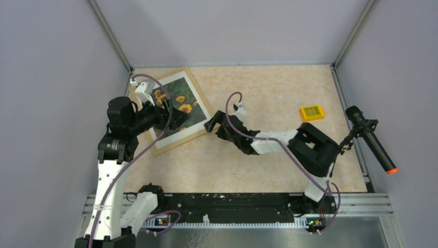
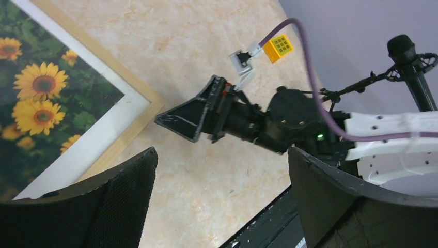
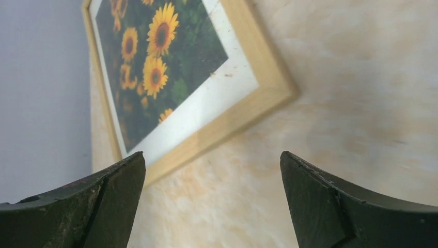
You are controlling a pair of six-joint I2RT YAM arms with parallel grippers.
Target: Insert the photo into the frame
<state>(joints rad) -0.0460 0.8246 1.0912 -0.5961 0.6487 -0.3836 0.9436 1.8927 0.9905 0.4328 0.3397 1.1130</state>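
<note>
The photo [image 1: 182,101] of sunflowers lies inside the light wooden frame [image 1: 187,138], ringed by a white mat, flat on the table at the back left. My left gripper [image 1: 177,119] hovers over the frame's near right part, open and holding nothing. In the left wrist view the photo [image 2: 38,103] and a frame corner [image 2: 142,103] sit left of the left gripper [image 2: 222,173]. My right gripper [image 1: 210,124] stands just off the frame's right corner, open and empty. The right wrist view shows the photo [image 3: 155,62] and frame edge [image 3: 243,106] beyond the right gripper [image 3: 213,163].
A small yellow block [image 1: 312,112] lies at the back right of the table. A black microphone [image 1: 370,137] on a stand pokes in from the right wall. Grey walls close in the table on three sides.
</note>
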